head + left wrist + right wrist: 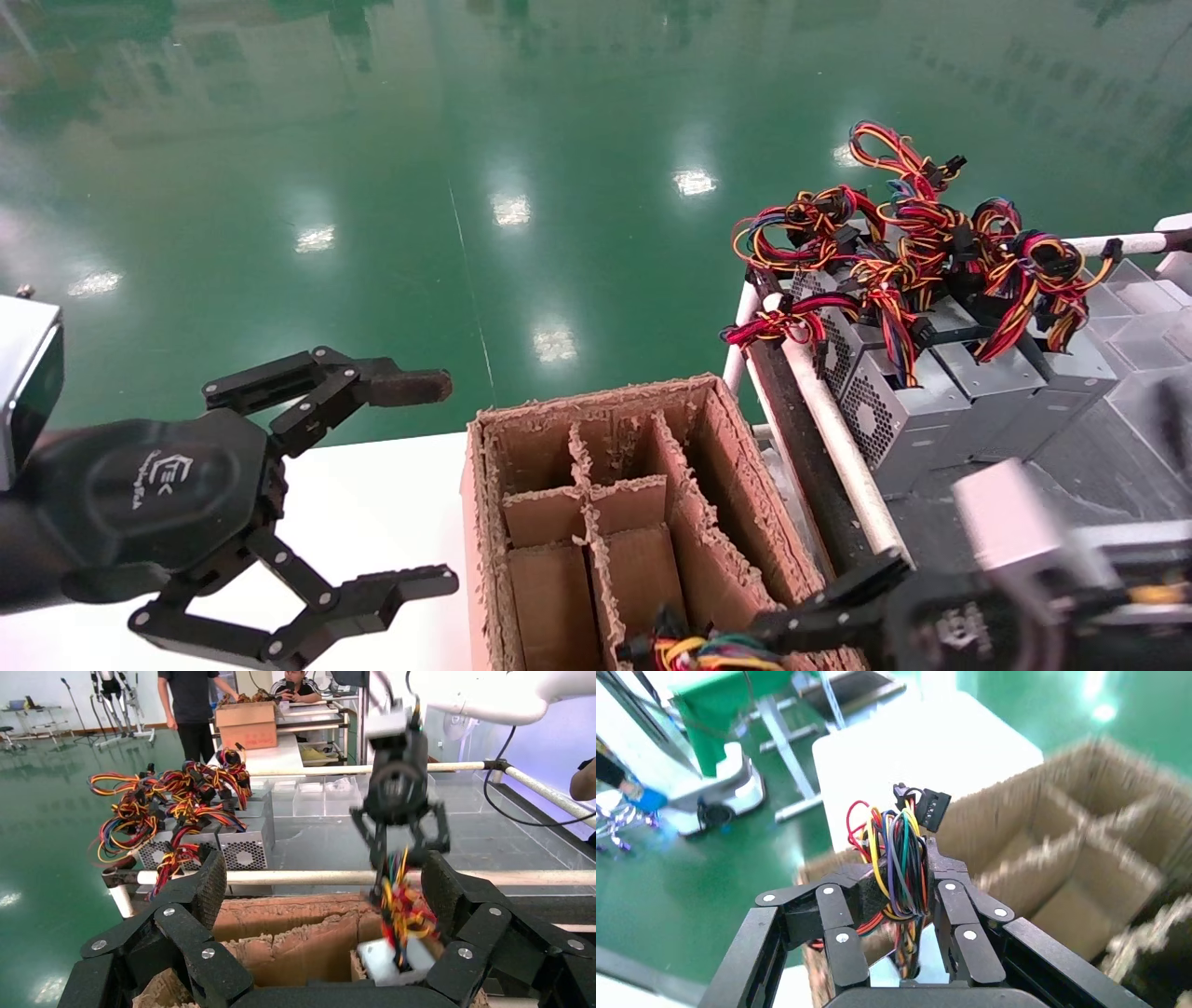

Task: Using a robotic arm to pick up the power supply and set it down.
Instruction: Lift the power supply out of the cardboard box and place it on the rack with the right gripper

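Right gripper (pixel 898 896) clamped on the wire bundle (pixel 895 860) of the power supply (pixel 393 955), fingers (pixel 842 931) pinching the red, yellow, orange and blue loop from both sides. Hangs just above the near right compartment of the cardboard carton (pixel 717 438), with the grey box dangling beneath the bundle at the carton's rim, partly hidden behind the left fingers in the left wrist view. Only the top of the coloured wires (pixel 698 648) visible from the head camera, at the carton's near right corner.

Left gripper (pixel 372 485) parked off the carton's left side, over the white table (pixel 372 503), jaws spread wide and holding nothing.

Beyond the carton's right wall, a white rail (pixel 838 438); past that, a row of alike grey boxes (pixel 922 391) with honeycomb grilles, topped by tangled red-orange cables (pixel 913 242). Behind the carton, glossy green floor (pixel 466 140).
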